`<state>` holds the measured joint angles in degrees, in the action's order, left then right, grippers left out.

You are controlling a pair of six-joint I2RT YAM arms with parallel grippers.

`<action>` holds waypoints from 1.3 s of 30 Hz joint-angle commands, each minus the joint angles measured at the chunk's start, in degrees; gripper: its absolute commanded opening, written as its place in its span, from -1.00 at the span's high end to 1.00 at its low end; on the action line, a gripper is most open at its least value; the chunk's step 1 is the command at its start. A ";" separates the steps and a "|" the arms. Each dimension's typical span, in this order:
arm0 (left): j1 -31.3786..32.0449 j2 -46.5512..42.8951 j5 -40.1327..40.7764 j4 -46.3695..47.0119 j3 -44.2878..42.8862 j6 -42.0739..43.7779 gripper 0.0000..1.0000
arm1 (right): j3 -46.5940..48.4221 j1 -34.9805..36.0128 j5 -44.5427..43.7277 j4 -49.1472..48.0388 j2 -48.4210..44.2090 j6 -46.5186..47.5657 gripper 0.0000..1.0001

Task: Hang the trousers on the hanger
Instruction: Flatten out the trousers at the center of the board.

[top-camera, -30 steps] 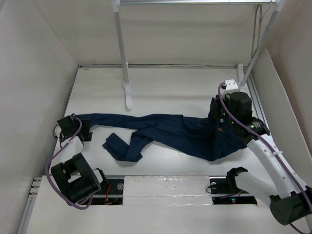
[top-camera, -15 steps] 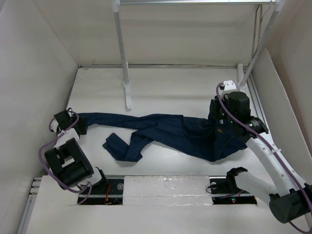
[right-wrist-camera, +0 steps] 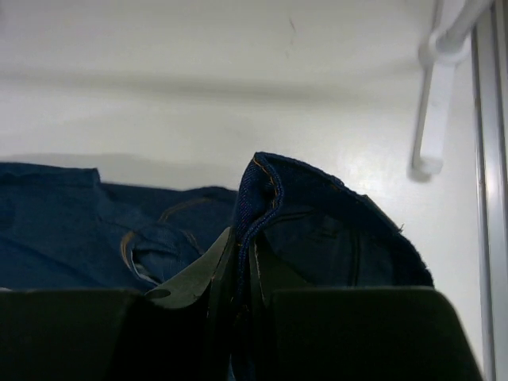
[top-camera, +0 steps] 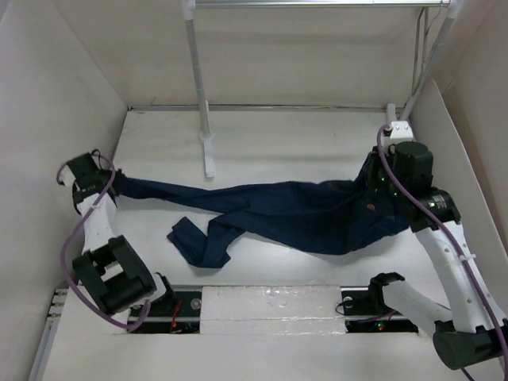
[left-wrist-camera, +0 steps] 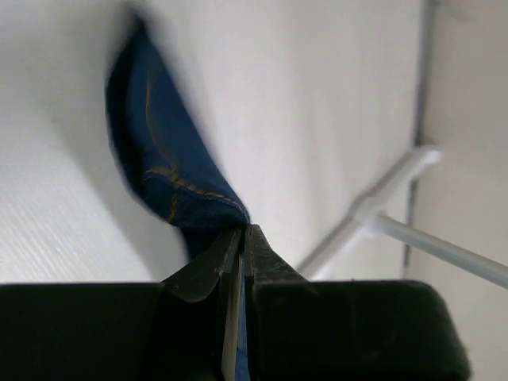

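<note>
Nearest me, one loose leg of the trousers (top-camera: 302, 214) lies folded, on the near side of the rack pole (top-camera: 208, 151). My left claw (left-wrist-camera: 243, 234), left of that pole, is clenched on the other leg's hem. My right claw (right-wrist-camera: 242, 238), well right of the pole, is clamped on the waistband. The denim lies stretched between my claws, with the pole standing beyond it.

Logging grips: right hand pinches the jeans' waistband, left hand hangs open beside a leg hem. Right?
No: the left hand is shut on a leg hem of the jeans, per the left wrist view; the right hand does pinch the waistband.
</note>
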<state>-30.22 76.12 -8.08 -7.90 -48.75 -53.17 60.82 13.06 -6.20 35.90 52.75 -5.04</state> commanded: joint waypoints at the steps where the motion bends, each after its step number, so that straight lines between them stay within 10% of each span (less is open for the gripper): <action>1: -0.37 -8.87 1.57 -8.15 -13.51 4.03 1.00 | 11.67 -0.14 -1.37 3.10 -3.00 1.00 1.00; 10: 2.36 -12.22 10.23 -21.53 -28.23 9.64 1.00 | 39.36 9.51 -16.86 13.66 -2.30 4.33 1.00; 19: 1.83 2.08 8.35 -26.46 -27.36 20.90 1.00 | 19.29 10.06 -23.24 3.84 -2.49 6.71 1.00; 25: 12.97 27.90 5.15 -24.16 -51.68 19.07 1.00 | 17.31 6.89 -16.94 -2.77 9.64 6.27 1.00; 29: 17.55 54.80 0.90 -45.23 -87.01 23.01 -0.03 | 20.21 6.36 -14.11 -2.15 13.34 5.48 1.00; 39: 8.08 24.46 0.34 -9.61 -30.99 15.82 -0.02 | 16.71 5.84 -10.59 -3.99 10.09 5.39 1.00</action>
<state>-17.23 112.07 -8.80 -28.82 -83.96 -34.81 77.73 19.14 -18.41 37.69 65.45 0.43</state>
